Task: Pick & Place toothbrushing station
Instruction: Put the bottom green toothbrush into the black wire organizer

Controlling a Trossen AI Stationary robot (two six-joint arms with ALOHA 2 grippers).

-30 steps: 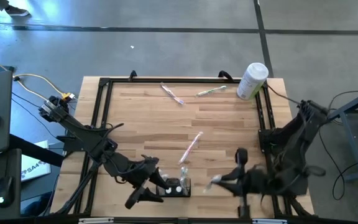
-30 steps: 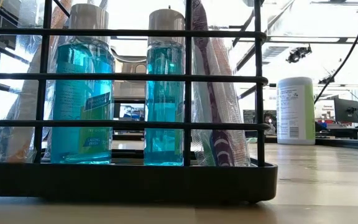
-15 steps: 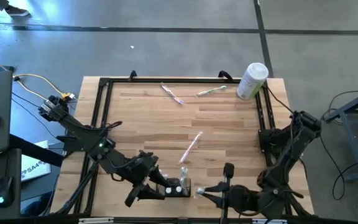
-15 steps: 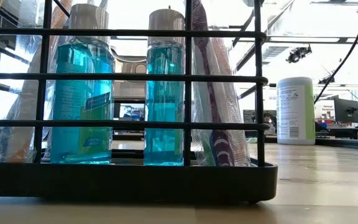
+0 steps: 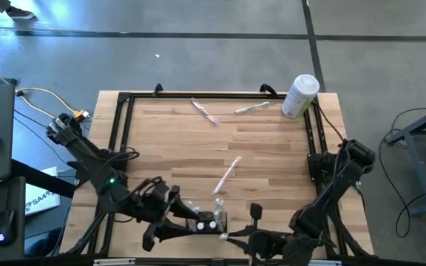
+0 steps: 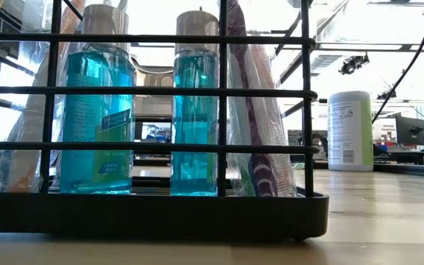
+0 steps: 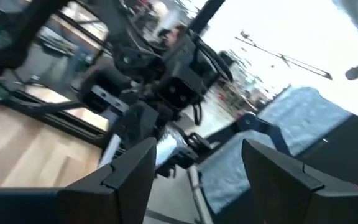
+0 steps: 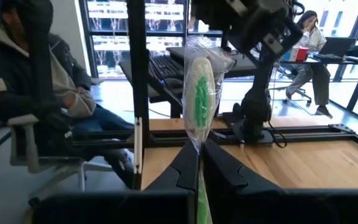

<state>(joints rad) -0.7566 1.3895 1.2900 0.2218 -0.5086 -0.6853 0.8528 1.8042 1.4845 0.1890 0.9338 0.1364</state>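
The toothbrushing station (image 5: 208, 220) is a small black wire rack near the table's near edge. Up close in the low view (image 6: 153, 213) it holds two blue bottles (image 6: 195, 110) and wrapped brushes. My left gripper (image 5: 182, 224) is open at the station's left end (image 7: 197, 152); I cannot tell whether it touches the station. My right gripper (image 5: 231, 236) is just right of the station, at the near edge, and is shut on a wrapped green toothbrush (image 8: 201, 81). My right gripper pinches the wrapped toothbrush's handle (image 8: 199, 163) between its two fingers. The brush runs along the fingers and sticks out past their tips, with its green bristle head (image 8: 201, 74) at the free end. It is lifted clear of the table.
A pink toothbrush (image 5: 228, 174) lies mid-table. Two more (image 5: 204, 111) (image 5: 251, 108) lie near the far edge. A tall white cylinder (image 5: 299, 96) stands at the far right corner and also shows in the low view (image 6: 350, 131). People sit beyond the table (image 8: 36, 93).
My right gripper has moved along the near edge toward the table's left, closing on the station, with the toothbrush still in its hold. My left gripper has risen a little. The station has stayed in place.
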